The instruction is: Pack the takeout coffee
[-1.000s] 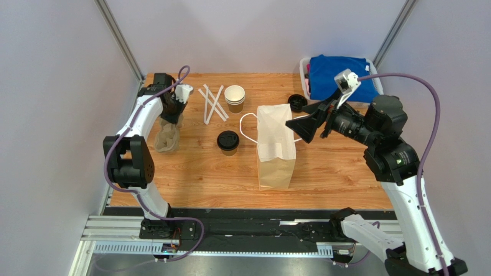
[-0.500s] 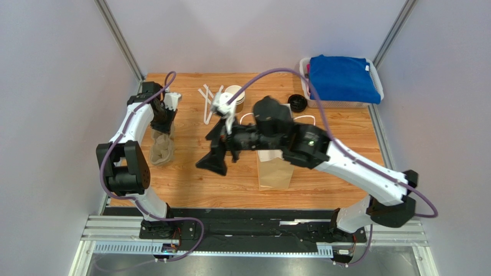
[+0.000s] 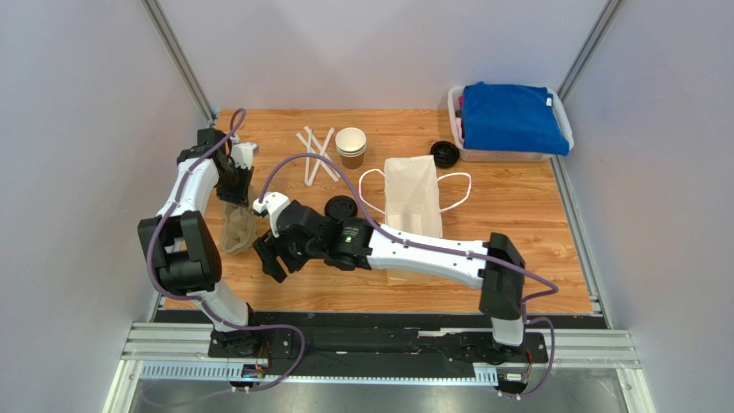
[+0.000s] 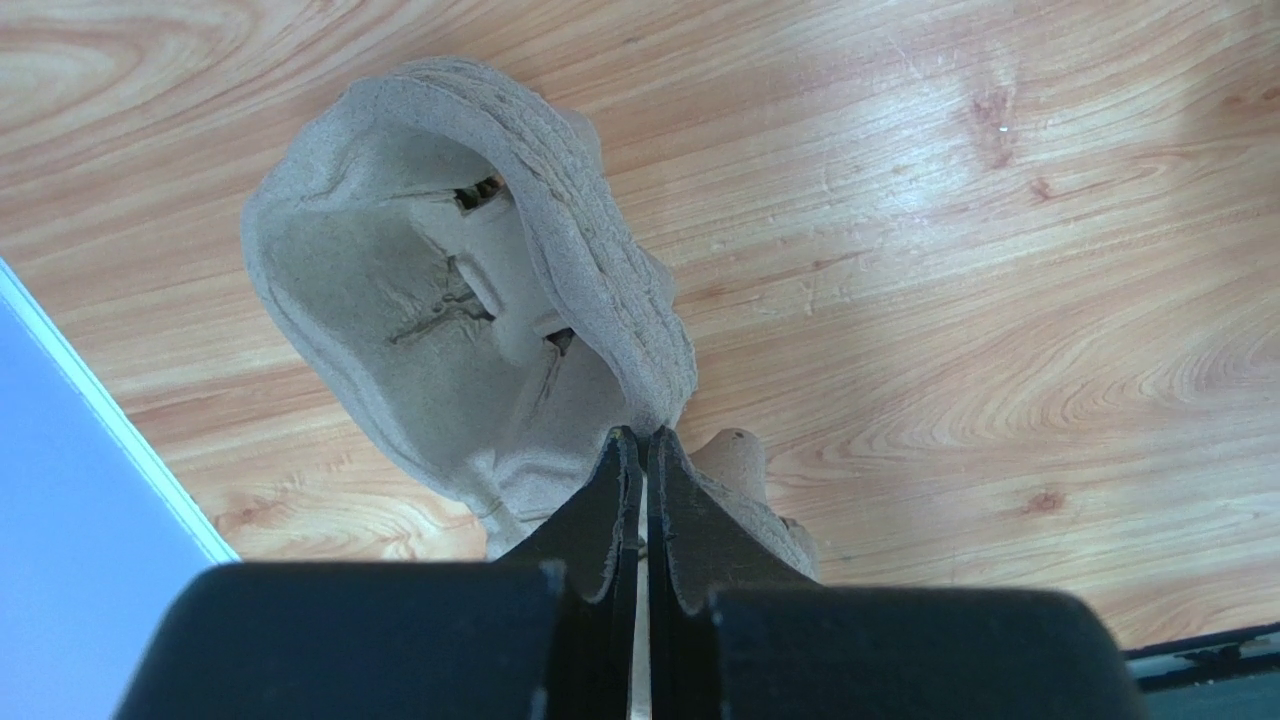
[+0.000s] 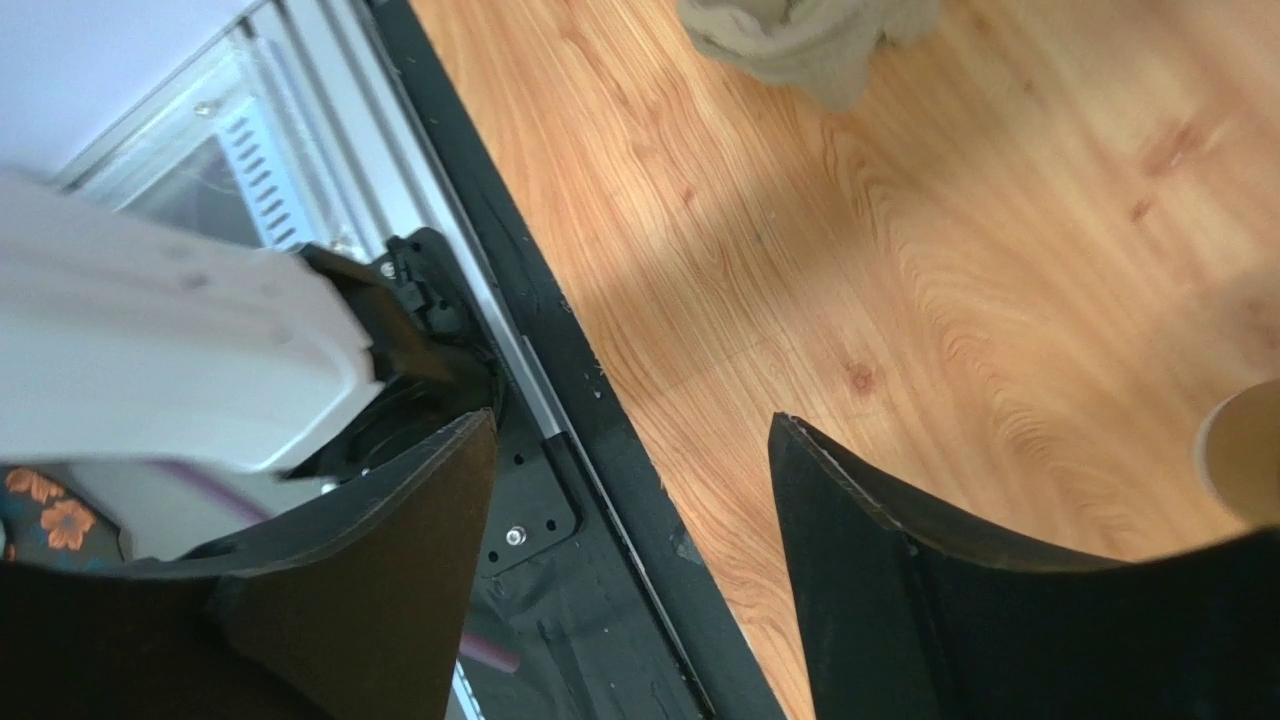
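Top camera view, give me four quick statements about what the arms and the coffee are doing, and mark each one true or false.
1. The left end effector is shut on the pulp cup carrier. True.
2. The right end effector holds the takeout coffee. False: the right end effector is open and empty.
3. The blue cloth lies in the white basket. True.
4. The takeout coffee is inside the paper bag. False: it stands outside, beside the paper bag.
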`<action>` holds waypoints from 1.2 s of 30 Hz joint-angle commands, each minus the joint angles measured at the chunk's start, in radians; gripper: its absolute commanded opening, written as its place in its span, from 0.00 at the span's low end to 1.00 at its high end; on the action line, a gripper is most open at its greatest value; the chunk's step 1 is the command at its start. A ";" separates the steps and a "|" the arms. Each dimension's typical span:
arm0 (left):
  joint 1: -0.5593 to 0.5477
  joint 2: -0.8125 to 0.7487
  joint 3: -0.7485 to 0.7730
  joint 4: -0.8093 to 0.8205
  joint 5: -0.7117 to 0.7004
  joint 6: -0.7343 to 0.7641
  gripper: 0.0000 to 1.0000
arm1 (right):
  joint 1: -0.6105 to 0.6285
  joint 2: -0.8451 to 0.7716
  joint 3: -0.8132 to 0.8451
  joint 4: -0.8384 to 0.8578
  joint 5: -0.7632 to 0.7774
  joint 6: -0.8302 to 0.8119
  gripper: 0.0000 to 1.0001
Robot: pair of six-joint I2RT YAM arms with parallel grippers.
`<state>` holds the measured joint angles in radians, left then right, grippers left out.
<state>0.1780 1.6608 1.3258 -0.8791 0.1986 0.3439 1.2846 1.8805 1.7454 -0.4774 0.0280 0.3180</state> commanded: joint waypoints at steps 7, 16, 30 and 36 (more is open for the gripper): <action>0.066 -0.052 -0.039 0.002 0.097 0.007 0.00 | -0.021 0.244 0.155 0.079 0.012 0.196 0.61; 0.138 -0.082 -0.051 -0.043 0.191 0.056 0.00 | -0.076 0.332 0.141 0.195 -0.120 0.314 0.50; 0.146 -0.137 -0.063 -0.075 0.263 0.060 0.00 | -0.094 0.361 0.201 0.230 -0.030 0.300 0.49; 0.144 -0.160 -0.082 -0.087 0.275 0.060 0.00 | -0.099 0.370 0.207 0.232 -0.030 0.306 0.49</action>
<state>0.3153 1.5566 1.2549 -0.9539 0.4358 0.3843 1.1858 2.2272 1.9053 -0.2924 -0.0330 0.6102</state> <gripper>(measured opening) 0.009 0.491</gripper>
